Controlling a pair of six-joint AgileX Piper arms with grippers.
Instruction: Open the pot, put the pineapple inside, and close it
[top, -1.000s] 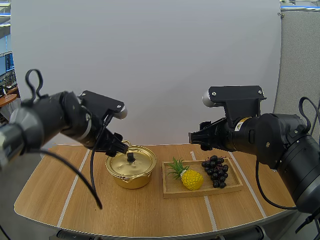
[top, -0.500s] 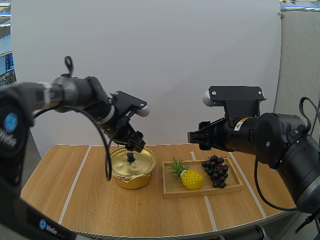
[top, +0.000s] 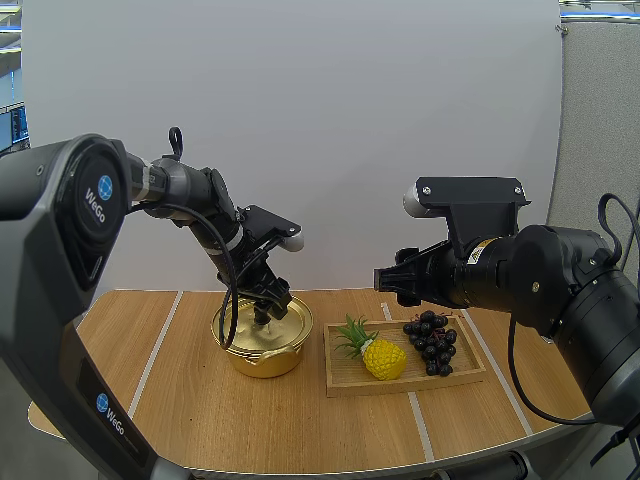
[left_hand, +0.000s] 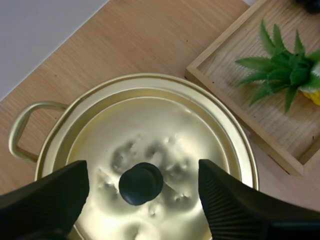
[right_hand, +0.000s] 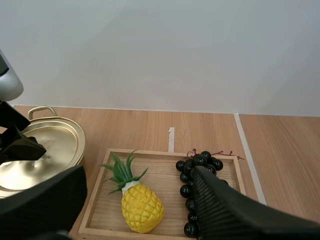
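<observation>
two claws stand open, both empty. the left claw (top: 270, 303) hangs over the gold pot (top: 262, 345) on the table (top: 300, 420), with one finger on each side of the lid's (left_hand: 150, 125) black knob (left_hand: 141, 183). the right claw (top: 385, 280) hovers above the wooden tray (right_hand: 97, 200), where the pineapple (right_hand: 142, 207) lies. the knob is small and smooth. if the left claw closes too high it would likely catch only the crown, which could slip out or tilt the lid as it lifts.

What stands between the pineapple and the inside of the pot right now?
The lid sits shut on the pot, covering the opening. The left gripper is open astride its knob, not yet gripping. Nothing else lies between the pineapple and the pot.
</observation>
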